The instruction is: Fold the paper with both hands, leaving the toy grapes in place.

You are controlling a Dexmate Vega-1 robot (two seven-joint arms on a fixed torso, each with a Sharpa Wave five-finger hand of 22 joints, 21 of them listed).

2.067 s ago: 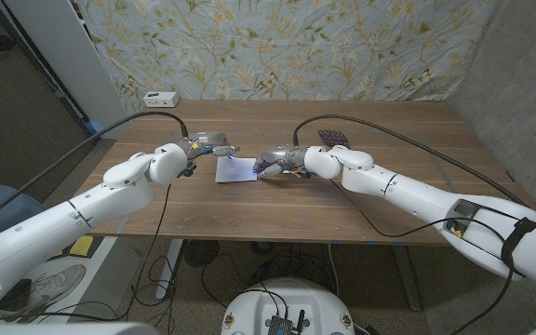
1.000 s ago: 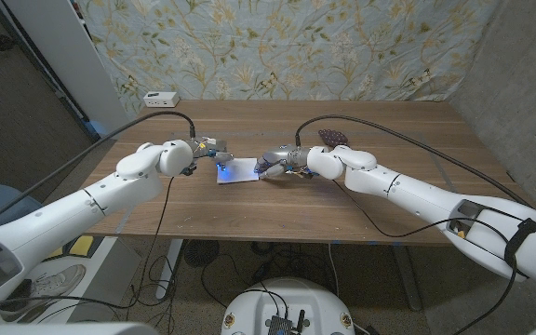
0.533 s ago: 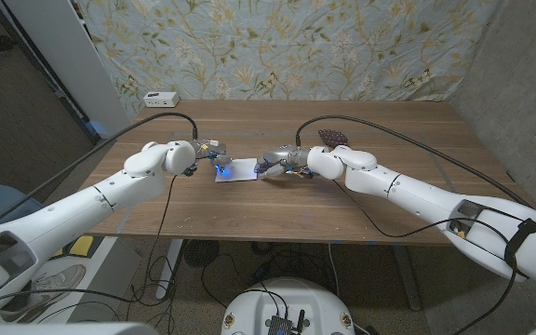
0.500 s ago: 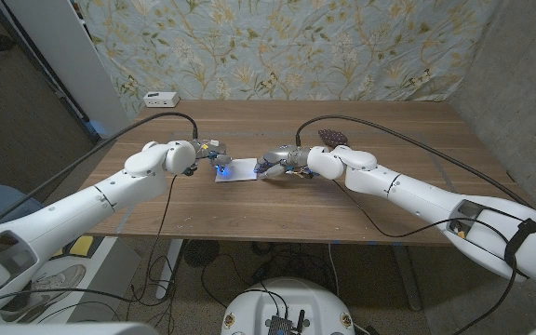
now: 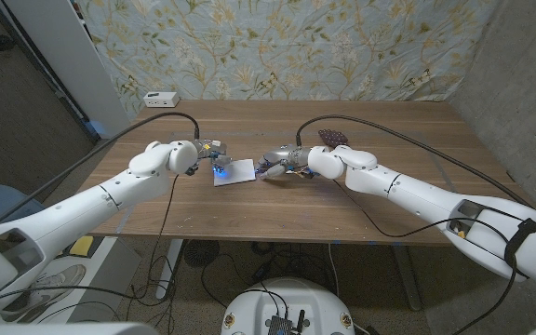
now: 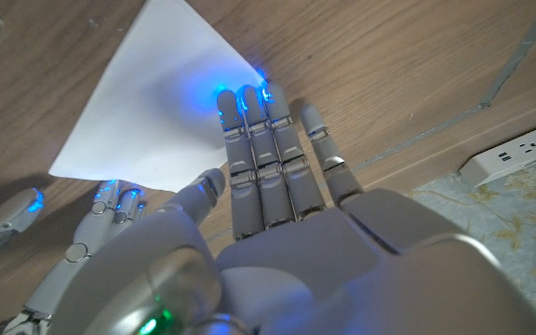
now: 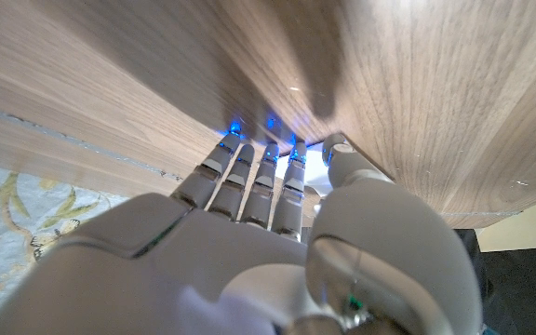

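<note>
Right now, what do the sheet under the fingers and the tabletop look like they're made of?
The sheet looks like thin white matte paper: flat, crisp-edged, and the fingers' blue light spreads softly over it. The table looks like brown wood or wood-look laminate with a smooth satin finish, showing lengthwise grain streaks. Which of the two, I cannot tell.

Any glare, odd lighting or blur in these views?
Head view: even room light, sharp, with a blue glow on the paper beside the left robot hand. Left wrist view: blue fingertip light tints the paper. Right wrist view: right robot hand close and soft, fingertips glowing blue.
</note>
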